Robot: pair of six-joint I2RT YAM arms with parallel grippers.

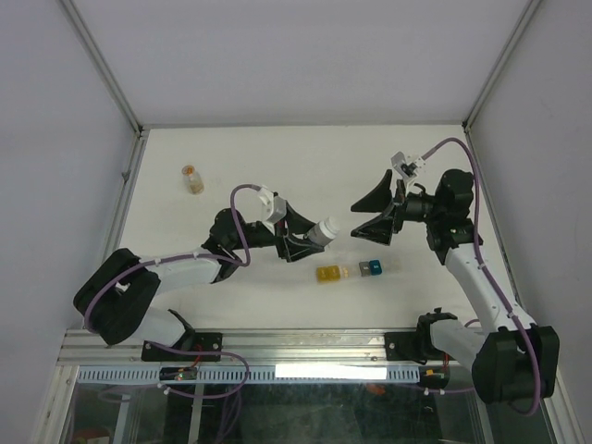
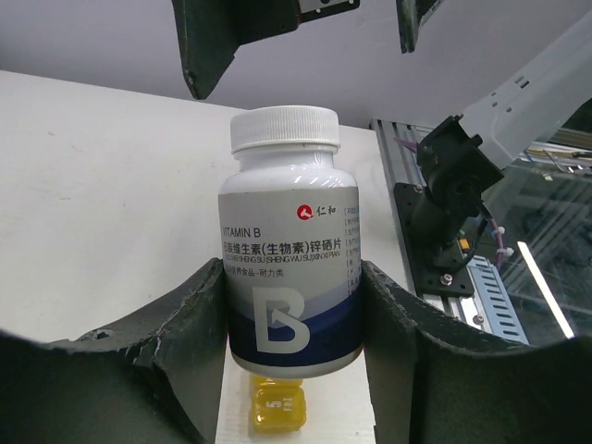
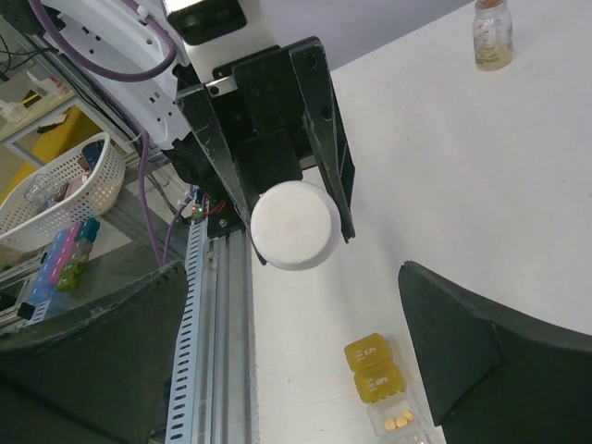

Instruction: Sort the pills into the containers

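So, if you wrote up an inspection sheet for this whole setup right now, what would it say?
Surface: white tabletop, no stains seen.
Job's things: strip of joined square plastic compartments, yellow, clear and teal, lying near the front; small yellow pills in one clear compartment.
Clutter: small clear bottle with orange top, upright at far left.
Grippers: left tool shut on a white-capped vitamin B bottle, cap pointing at the right tool, which is open and empty.
Cables: purple cables looped along both arms; no snag seen.
Surroundings: pale walls, metal front rail, white plastic basket beyond the table.
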